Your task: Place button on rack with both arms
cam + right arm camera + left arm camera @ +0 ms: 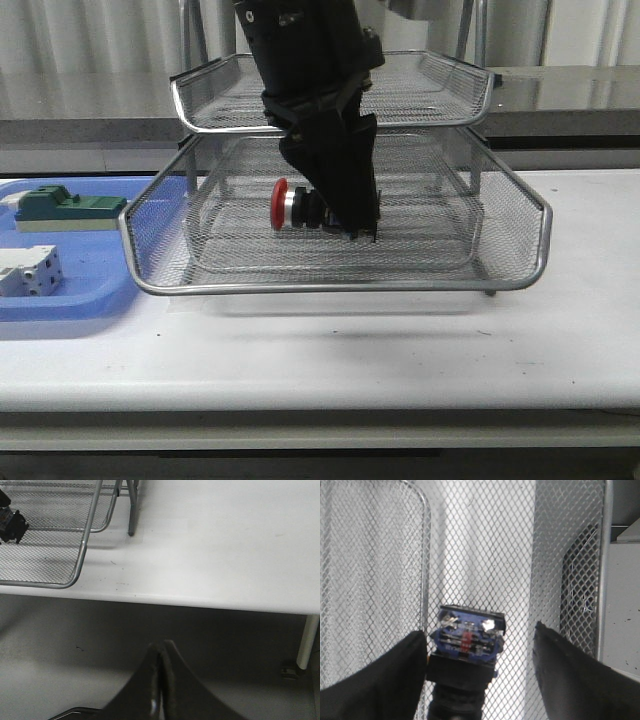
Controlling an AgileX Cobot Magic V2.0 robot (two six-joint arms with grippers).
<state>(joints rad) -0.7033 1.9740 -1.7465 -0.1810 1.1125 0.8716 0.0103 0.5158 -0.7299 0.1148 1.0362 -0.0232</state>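
Note:
The button [295,207] lies on its side in the pulled-out middle tray of the silver wire-mesh rack [340,288], red cap pointing left. My left gripper [355,230] reaches down into that tray from above and is open around the button. In the left wrist view the blue rear block of the button [467,630] sits between the fingers [395,675], close against one finger with a wide gap to the other. My right gripper [161,647] is shut on nothing, held off the table's front edge, to the right of the rack's corner [82,555].
A flat blue tray [60,300] at the left holds a green block [65,207] and a white block [30,272]. The rack's upper tray [430,110] is behind the left arm. A table leg [306,640] stands near the right arm.

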